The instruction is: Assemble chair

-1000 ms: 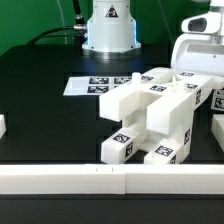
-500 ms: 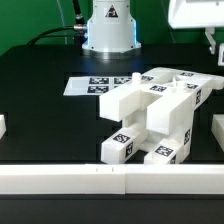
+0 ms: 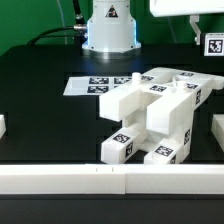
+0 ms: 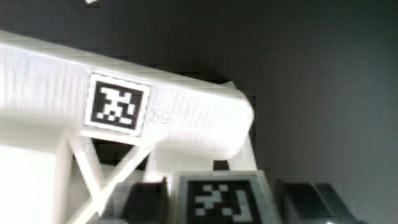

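Observation:
The part-built chair (image 3: 150, 115) stands mid-table, a blocky white body with tagged leg ends pointing at the front rail. In the wrist view it fills the left part of the frame below me as a white block (image 4: 125, 90) with a square tag. My gripper (image 3: 210, 38) hangs high at the exterior view's right, above and beyond the chair. It is shut on a small white tagged chair part (image 3: 213, 45). In the wrist view that part (image 4: 222, 200) sits between my dark fingers (image 4: 317, 205).
The marker board (image 3: 92, 86) lies flat behind the chair, in front of the robot base (image 3: 108, 30). A white rail (image 3: 110, 180) runs along the table's front edge. One loose white piece lies at the right edge (image 3: 217, 135), another at the left edge (image 3: 2, 125).
My gripper has risen from beside the chair's right side to the top of the exterior view. The tagged part has come up with it. The chair has not moved.

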